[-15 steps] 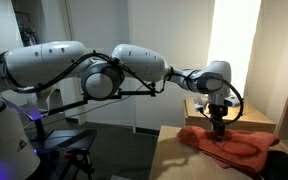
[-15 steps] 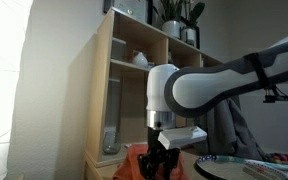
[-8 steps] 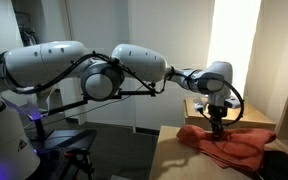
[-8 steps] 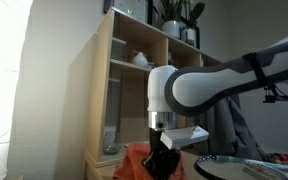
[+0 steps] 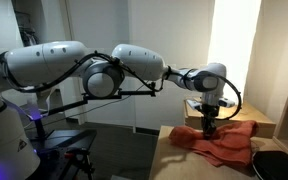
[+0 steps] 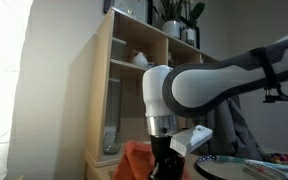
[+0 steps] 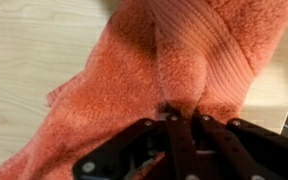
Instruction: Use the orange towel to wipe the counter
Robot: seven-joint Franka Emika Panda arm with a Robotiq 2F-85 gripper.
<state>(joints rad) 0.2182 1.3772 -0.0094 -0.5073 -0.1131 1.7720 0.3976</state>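
The orange towel (image 7: 184, 55) lies rumpled on the light wood counter (image 7: 34, 60); it also shows as the orange towel (image 5: 224, 142) and the orange towel (image 6: 136, 160) in both exterior views. My gripper (image 7: 186, 112) comes in from the bottom of the wrist view, its dark fingers shut on a raised fold of the cloth. In an exterior view the gripper (image 5: 208, 129) stands upright over the towel's middle, above the counter (image 5: 174, 162). In the low exterior view the gripper (image 6: 166, 166) is partly cut off by the frame's edge.
A pale wooden box (image 5: 196, 108) stands behind the towel. A dark round object (image 5: 282, 163) sits at the counter's near right corner. A tall open shelf (image 6: 134, 80) rises behind the arm, and a tennis racket (image 6: 239, 168) lies beside it.
The fingers have shut on a fold of the towel. The gripper has shifted slightly sideways, dragging the cloth, which now looks more bunched and pulled along with it.
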